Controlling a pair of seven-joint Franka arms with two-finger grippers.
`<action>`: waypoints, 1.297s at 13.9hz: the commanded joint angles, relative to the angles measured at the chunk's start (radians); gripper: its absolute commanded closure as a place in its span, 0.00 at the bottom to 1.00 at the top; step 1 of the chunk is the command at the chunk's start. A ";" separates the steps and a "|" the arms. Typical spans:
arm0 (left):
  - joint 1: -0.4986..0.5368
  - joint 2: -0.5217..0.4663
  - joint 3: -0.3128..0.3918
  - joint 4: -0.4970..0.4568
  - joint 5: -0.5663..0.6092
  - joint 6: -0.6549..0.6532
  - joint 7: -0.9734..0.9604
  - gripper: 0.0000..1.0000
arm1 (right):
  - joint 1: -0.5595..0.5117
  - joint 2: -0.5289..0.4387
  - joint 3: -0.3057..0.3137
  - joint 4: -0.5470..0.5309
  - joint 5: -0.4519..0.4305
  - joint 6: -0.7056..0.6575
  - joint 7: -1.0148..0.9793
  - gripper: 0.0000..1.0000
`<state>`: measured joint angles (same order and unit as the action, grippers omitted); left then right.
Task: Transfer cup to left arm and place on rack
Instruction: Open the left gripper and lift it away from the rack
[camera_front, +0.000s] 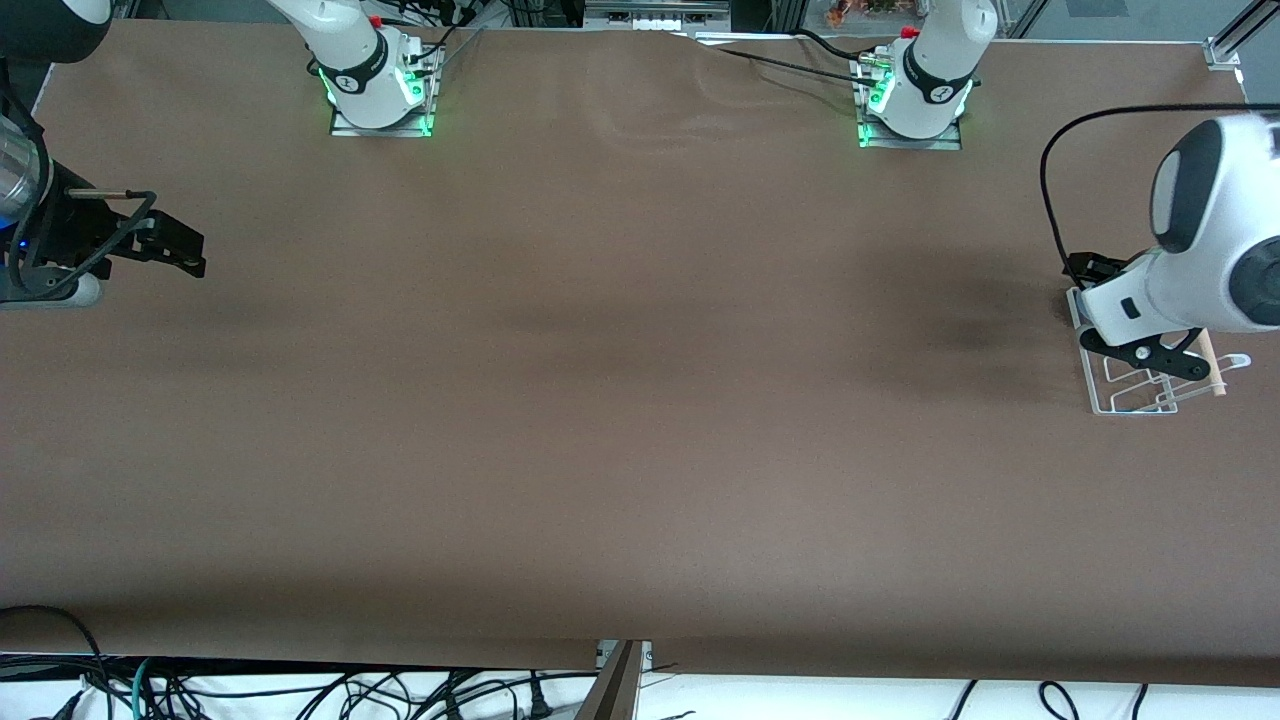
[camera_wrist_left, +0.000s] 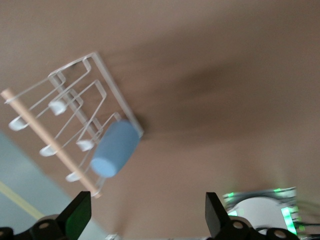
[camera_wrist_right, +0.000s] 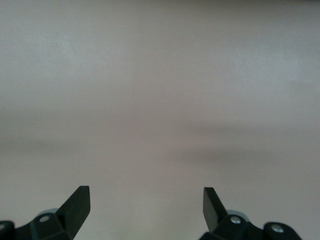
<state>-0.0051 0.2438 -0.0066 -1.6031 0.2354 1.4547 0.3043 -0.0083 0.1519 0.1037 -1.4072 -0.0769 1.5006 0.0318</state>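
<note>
The light-blue cup rests tilted on the wire loops of the white rack, next to its wooden dowel. My left gripper is open and empty, a little way back from the cup. In the front view the left gripper hangs over the rack at the left arm's end of the table, and the wrist hides the cup. My right gripper waits open and empty over the right arm's end of the table; in its wrist view the right gripper has only bare brown cloth below it.
A brown cloth covers the table. The two arm bases stand along the edge farthest from the front camera. A black cable loops by the left arm. Cables lie below the table's near edge.
</note>
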 joint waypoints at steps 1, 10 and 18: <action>-0.009 0.020 0.002 0.133 -0.147 -0.024 -0.001 0.00 | -0.004 -0.009 0.002 -0.003 -0.003 -0.008 -0.017 0.00; -0.027 -0.283 0.004 -0.177 -0.312 0.279 -0.258 0.00 | -0.004 -0.009 0.002 -0.004 -0.003 -0.008 -0.017 0.00; -0.010 -0.290 -0.007 -0.187 -0.218 0.242 -0.343 0.00 | -0.006 -0.009 0.001 -0.003 -0.003 -0.008 -0.020 0.00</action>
<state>-0.0295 -0.0433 -0.0049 -1.7851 0.0081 1.7020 -0.0228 -0.0083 0.1520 0.1036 -1.4072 -0.0769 1.5006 0.0313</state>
